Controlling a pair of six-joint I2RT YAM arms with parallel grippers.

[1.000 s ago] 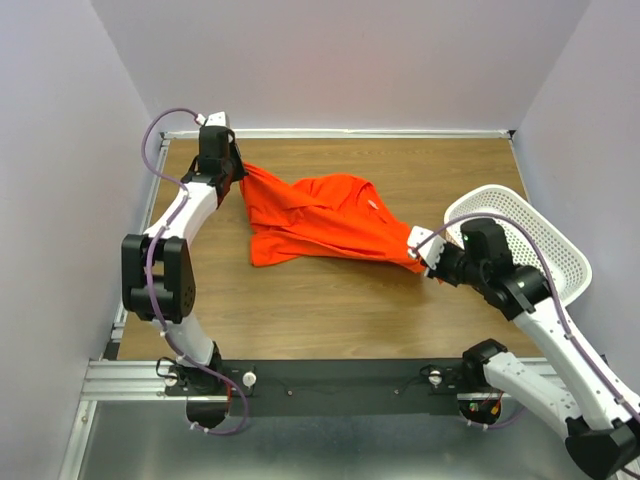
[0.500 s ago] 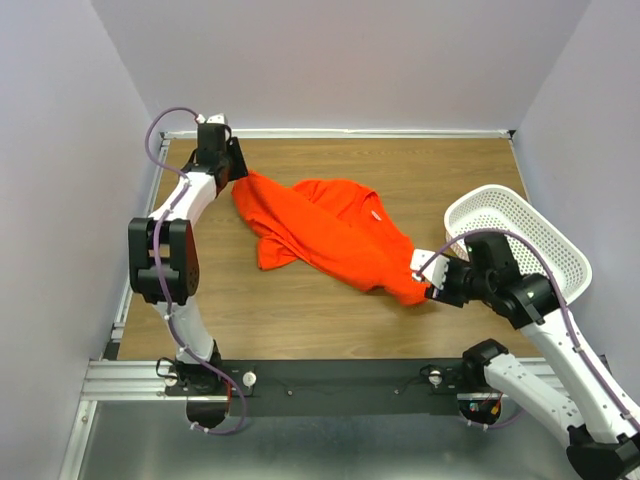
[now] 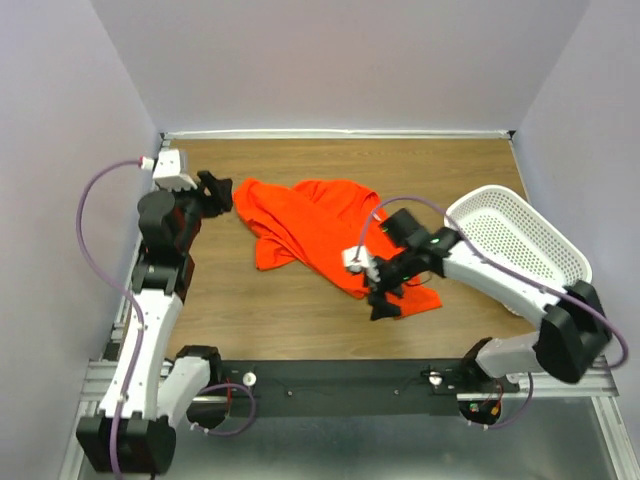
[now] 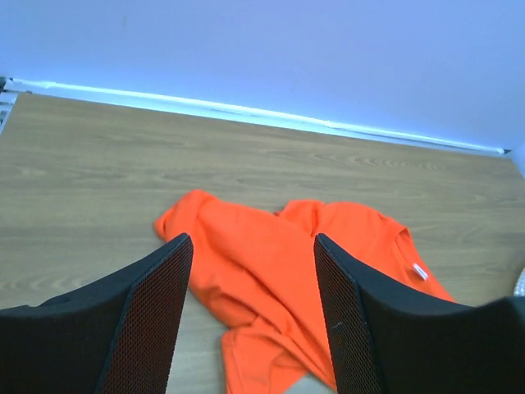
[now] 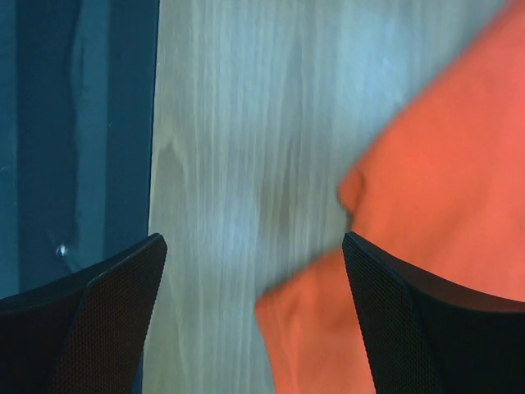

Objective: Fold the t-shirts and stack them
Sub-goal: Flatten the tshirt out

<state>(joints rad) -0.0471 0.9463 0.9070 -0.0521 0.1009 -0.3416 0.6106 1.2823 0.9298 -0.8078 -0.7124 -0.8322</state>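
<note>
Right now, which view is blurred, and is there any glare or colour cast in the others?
Top external view: sharp except for the motion-blurred right arm, evenly lit, soft shadows on the table. Left wrist view: the t-shirt is clear, the wall looks bluish, a bright strip along the table's far edge. Right wrist view: blurred, wood grain smeared, the t-shirt's edge soft.

No legible text — anywhere

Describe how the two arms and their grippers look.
The left arm and right arm are white links with black joints, each trailing a looping lilac cable. The left gripper and right gripper have black, mesh-textured fingers.
</note>
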